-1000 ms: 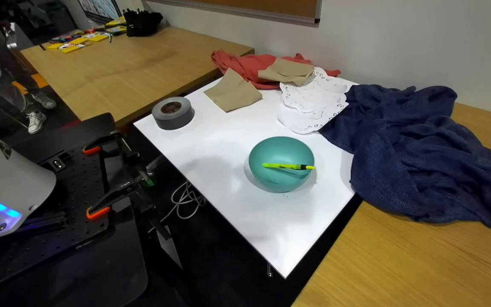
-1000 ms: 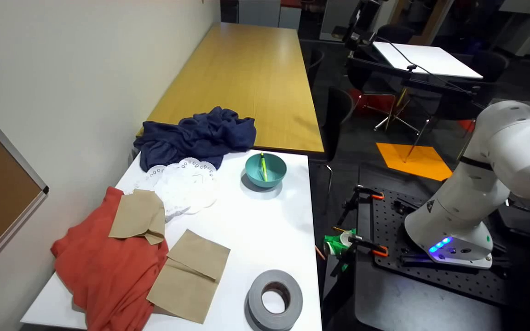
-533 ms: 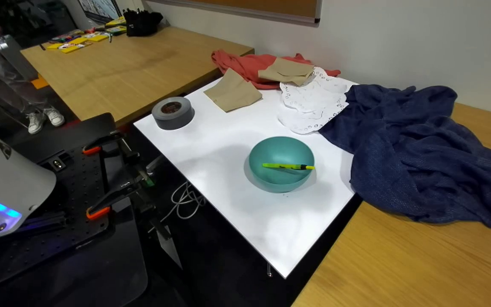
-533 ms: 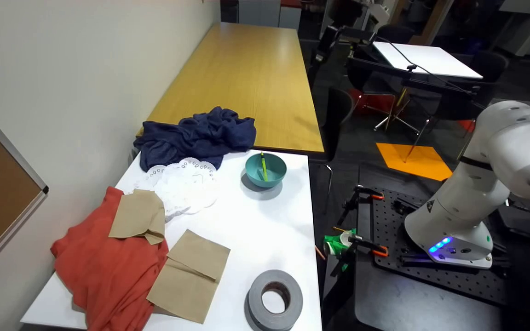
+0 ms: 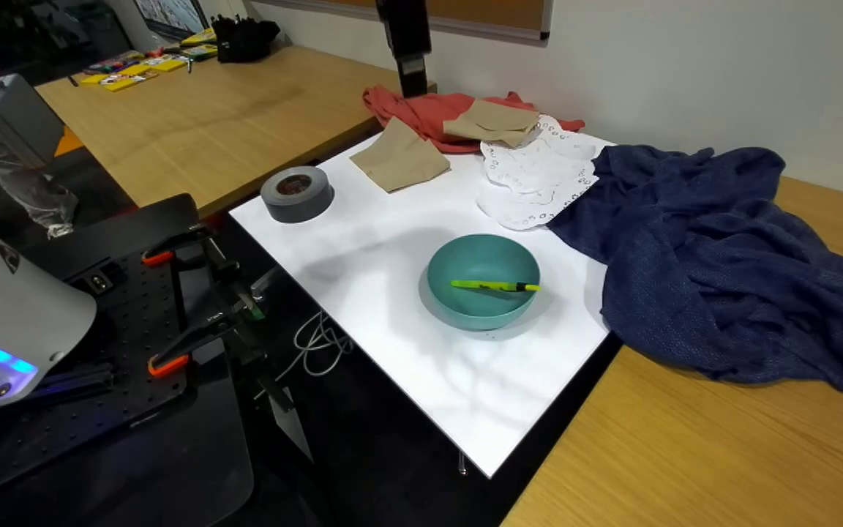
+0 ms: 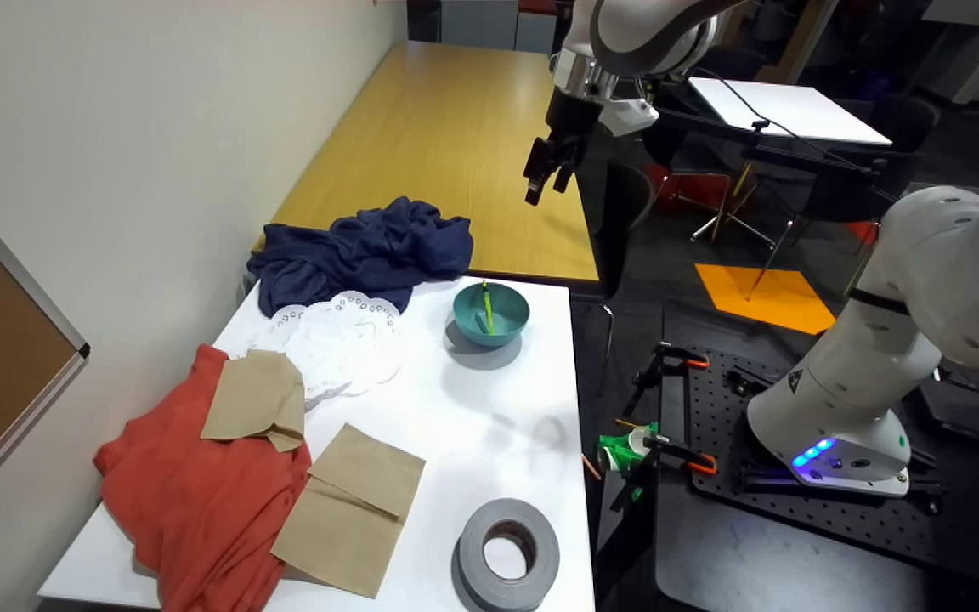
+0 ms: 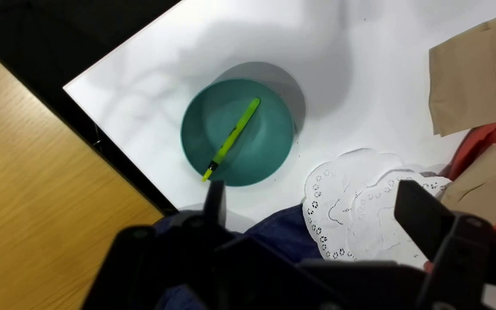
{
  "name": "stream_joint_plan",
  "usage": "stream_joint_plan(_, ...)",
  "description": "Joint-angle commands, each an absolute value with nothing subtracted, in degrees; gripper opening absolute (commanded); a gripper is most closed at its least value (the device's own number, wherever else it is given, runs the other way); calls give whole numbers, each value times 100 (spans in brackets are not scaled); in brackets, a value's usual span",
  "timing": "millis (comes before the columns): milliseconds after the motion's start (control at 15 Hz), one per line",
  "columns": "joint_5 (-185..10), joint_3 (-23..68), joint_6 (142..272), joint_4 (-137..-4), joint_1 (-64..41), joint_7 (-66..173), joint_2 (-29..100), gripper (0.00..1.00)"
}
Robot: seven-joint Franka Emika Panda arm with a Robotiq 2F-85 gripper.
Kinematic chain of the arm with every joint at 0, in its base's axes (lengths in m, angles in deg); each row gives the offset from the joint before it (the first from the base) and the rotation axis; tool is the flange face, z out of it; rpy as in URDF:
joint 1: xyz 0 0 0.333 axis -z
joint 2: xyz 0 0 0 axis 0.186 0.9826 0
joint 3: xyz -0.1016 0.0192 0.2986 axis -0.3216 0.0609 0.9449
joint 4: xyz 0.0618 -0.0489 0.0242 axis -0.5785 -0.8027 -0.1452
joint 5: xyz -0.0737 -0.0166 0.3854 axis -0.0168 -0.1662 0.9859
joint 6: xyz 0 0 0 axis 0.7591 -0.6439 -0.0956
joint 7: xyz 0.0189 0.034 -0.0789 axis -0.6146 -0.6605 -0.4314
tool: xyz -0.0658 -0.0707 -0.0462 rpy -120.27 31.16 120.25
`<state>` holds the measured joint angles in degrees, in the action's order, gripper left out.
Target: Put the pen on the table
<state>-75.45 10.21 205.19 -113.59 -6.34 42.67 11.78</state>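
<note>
The tool (image 6: 547, 193) has just swung into plain sight, reaching in from the top of both exterior views, where half a second ago it is out of sight or no more than a dark shape near the top edge. It is empty, with its fingers spread wide apart. The pen (image 7: 231, 138) and the bowl (image 7: 269, 142) holding it have not shifted, so this reads as the approach, with the grasp and the move out onto the tabletop (image 6: 472, 442) both to come. In the wrist view the bowl sits beyond the fingertips and nearer to one of them than to the middle of the gap; the tool probably has to move across, turn to straddle the slanting pen, and go lower before it closes. Pinching the part that stands highest seems the safer choice, since a grip low in the bowl could knock its side and push the whole thing along. The pen itself is slim and bright yellow-green, with dark marks partway along the barrel, a black band near one end and a yellow tip past it. It leans in the bowl: the tip lies across the rim, and the plain rounded end is down inside, though whether it touches floor or side I cannot tell.
</note>
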Motion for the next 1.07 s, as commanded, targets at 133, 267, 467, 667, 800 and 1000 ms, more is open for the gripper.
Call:
stream_joint_plan(133,-6763,1417,21778,-11286,-488,4813,2397,100)
stream_joint_plan(267,-6511,1547,22254,-11192,-460,5036,2891,100)
stream_joint_plan(467,-6337,1713,22782,-10986,-398,5382,3592,100)
stream_joint_plan(667,-6373,1827,23016,-10658,-311,5726,4215,100)
stream_joint_plan(800,-6384,1874,23029,-10377,-217,5862,4616,100)
stream_joint_plan(1000,-6411,1879,22954,-9949,-104,6054,5105,100)
